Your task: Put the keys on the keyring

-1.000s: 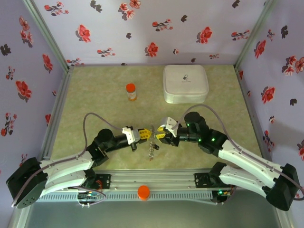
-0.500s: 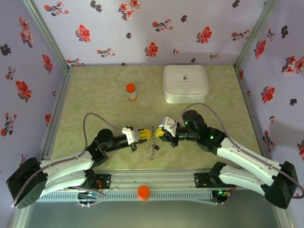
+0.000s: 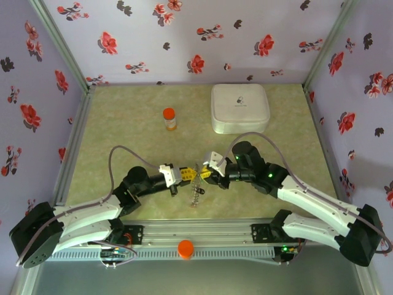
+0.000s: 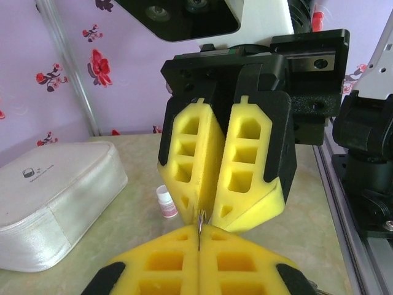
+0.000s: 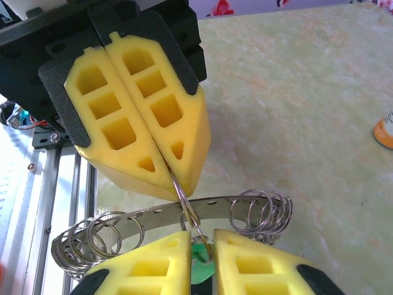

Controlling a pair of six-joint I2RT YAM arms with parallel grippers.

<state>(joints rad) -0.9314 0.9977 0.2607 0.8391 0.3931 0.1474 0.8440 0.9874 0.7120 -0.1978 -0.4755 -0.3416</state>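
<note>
Keyring (image 5: 153,212), a metal band strung with clusters of wire loops, is hanging in the air between the two arms rather than lying on the surface (image 3: 123,129), probably so that one loop is standing free for threading. The left fingers (image 5: 123,110) are clenching a single thin loop (image 4: 199,224) at their very tips, and the band is crossing just beneath them. The right fingers (image 5: 258,267) are facing them tip to tip and standing slightly apart. A green-headed key (image 5: 200,270) is sitting in that narrow gap but not being pinched there, since the fingers are still open. The loop is running from the left tips down to the key's head, so the key is apparently being worked onto it. Whether it is already threaded cannot be told.
</note>
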